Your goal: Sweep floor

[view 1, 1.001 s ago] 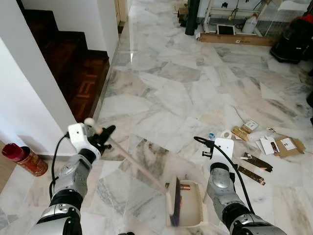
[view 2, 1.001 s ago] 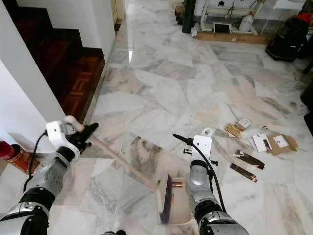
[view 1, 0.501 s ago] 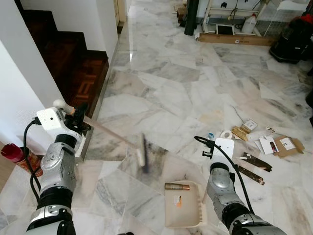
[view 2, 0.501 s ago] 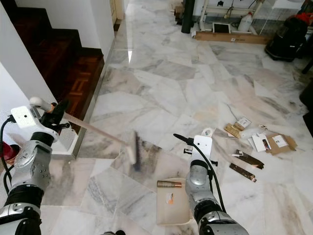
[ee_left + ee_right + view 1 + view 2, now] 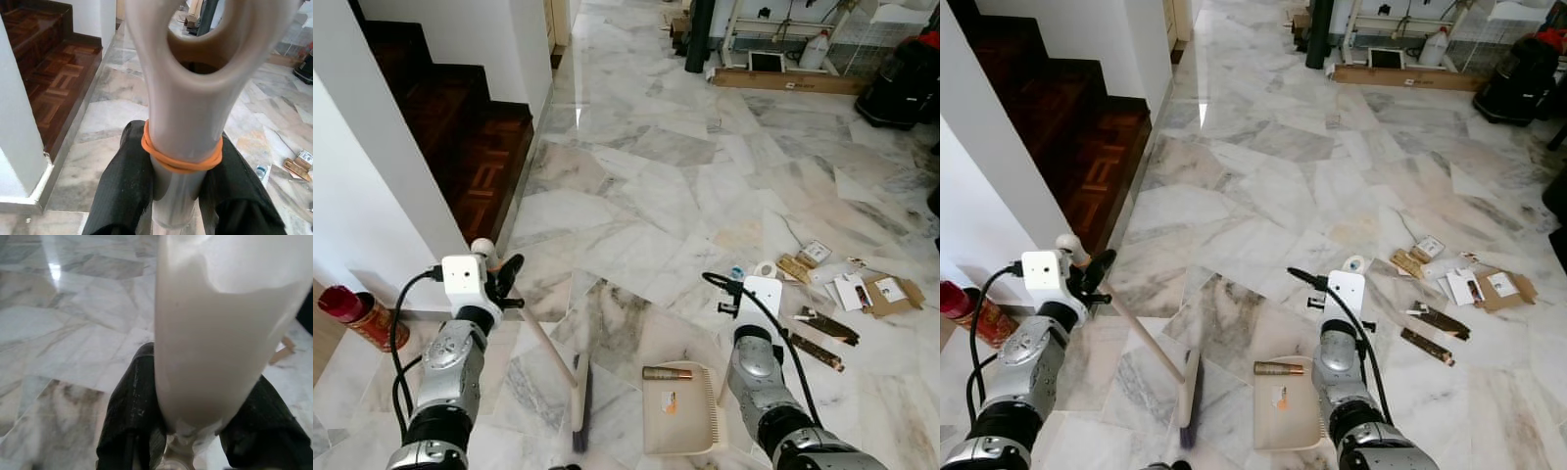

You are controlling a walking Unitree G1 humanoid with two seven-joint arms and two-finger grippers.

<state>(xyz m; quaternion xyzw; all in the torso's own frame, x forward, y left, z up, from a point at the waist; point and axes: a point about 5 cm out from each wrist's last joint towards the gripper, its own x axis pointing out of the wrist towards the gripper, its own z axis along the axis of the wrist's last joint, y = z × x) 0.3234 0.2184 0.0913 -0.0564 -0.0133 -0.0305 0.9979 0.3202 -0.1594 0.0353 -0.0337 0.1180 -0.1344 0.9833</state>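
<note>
My left gripper [image 5: 502, 282] is shut on the top of a beige brush handle [image 5: 183, 117], which carries an orange rubber band. The brush [image 5: 579, 403] slants down to the marble floor, its dark bristle head just left of the dustpan. A beige dustpan [image 5: 677, 407] lies flat on the floor, and a brown tube [image 5: 667, 373] rests inside it near the open edge. My right gripper [image 5: 195, 411] is shut on the dustpan's pale handle [image 5: 215, 328]. Scattered litter [image 5: 827, 289], cardboard pieces and wrappers, lies on the floor to the right.
A white wall corner [image 5: 382, 196] and dark wooden stairs [image 5: 460, 127] stand on the left. A red can [image 5: 360, 318] sits by the wall base. A black vacuum [image 5: 906, 83], a flat box and a jug stand at the far right.
The brush swung out to the left and came back down; its head now rests on the floor left of the dustpan. The tube stays in the dustpan. The right arm held still.
</note>
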